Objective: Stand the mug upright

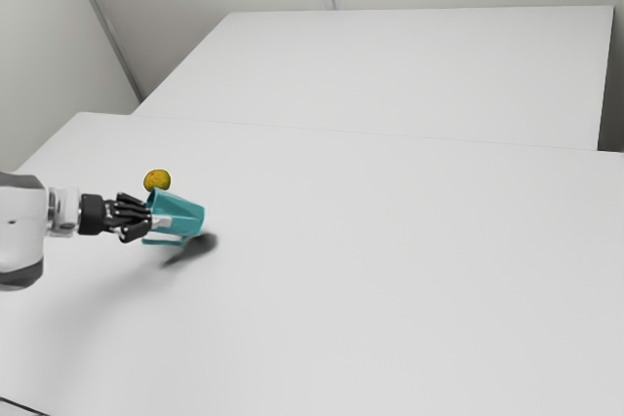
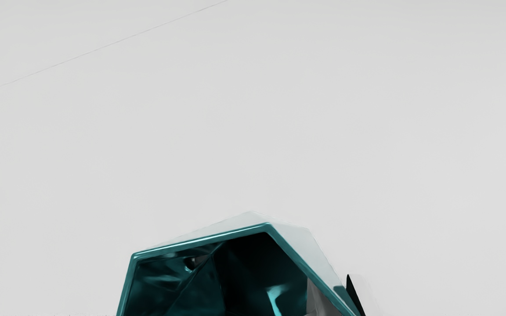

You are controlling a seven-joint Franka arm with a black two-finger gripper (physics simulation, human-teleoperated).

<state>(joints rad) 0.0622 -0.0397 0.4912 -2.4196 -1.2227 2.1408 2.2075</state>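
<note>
- Two black, segmented fingers [image 1: 134,232]: apparently closed on the mug wall, judging by both views.
- Round yellow-orange fruit [image 1: 157,180], mottled skin; located just beyond the mug's mouth.
- Teal mug [image 1: 176,213]: faceted body, angular rim, glossy interior; located at the fingers, tilted, mouth toward the exterior view's left, handle [image 1: 163,242] on the lower side. Apparently held; exact clearance not determinable.
- Status: not upright. Remaining, as judged: base turned down, seated flat, released.
- Smooth, pale, matte desk [image 1: 390,270], extending right.
</note>
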